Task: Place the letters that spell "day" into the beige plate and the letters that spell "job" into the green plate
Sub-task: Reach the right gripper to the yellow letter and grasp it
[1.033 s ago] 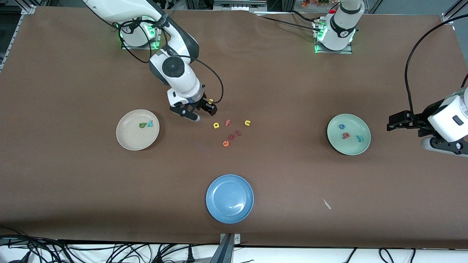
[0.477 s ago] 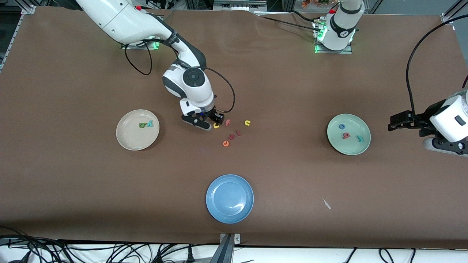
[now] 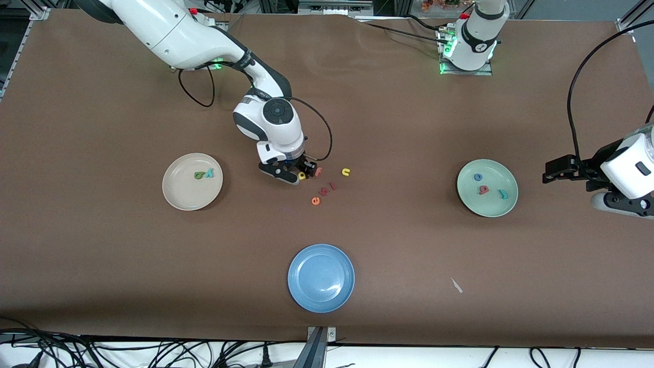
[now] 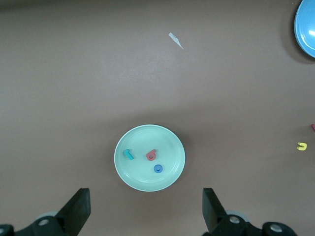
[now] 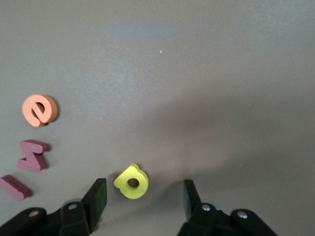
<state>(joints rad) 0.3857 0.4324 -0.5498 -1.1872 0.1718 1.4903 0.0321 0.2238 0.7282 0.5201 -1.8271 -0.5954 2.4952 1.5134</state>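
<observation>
Two tools open | right tool (image 5: 140, 196) straddles yellow a (image 5: 132, 182) | pink f (image 3: 318, 171) beside

You've got a matt brown table cover (image 3: 460, 112), cloth-like, slightly creased near the bases. Letters look like matt foam: yellow a (image 5: 132, 182), orange e (image 5: 39, 110). Beige plate (image 3: 176, 199), green plate (image 4: 172, 147) and blue plate (image 3: 306, 299) are smooth with a faint sheen. Arm shells (image 3: 168, 25) are glossy white plastic; gripper fingers (image 5: 96, 196) are matt black. The white scrap (image 3: 457, 285) looks like paper.
</observation>
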